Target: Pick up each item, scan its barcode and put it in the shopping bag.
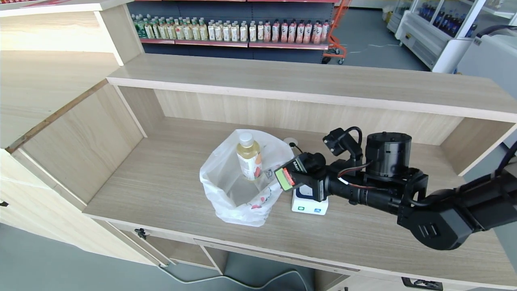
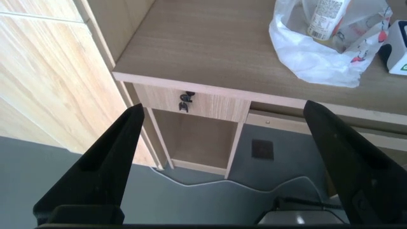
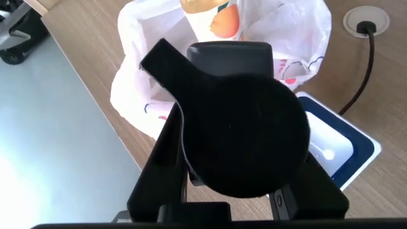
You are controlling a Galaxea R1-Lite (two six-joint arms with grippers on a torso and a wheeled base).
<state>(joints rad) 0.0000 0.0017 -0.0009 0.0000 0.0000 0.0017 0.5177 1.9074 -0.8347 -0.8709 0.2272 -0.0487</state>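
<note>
Small black bottle with a green-and-red label (image 1: 286, 179) is gripped by the right gripper (image 1: 295, 176) above the white scanner box (image 1: 309, 205); the white plastic shopping bag (image 1: 218, 186) lies just to its left; the left gripper (image 2: 222, 117) is held open

Right arm (image 1: 444, 210): matte black, chunky rounded joints, ribbed forearm tube, squat cylindrical housing (image 1: 387, 151). Thin red and black cables (image 1: 353, 170) at wrist. Small black wrist camera (image 1: 338, 142). Left gripper (image 2: 222, 111): two flat black wedge-shaped fingers (image 2: 102, 172).
</note>
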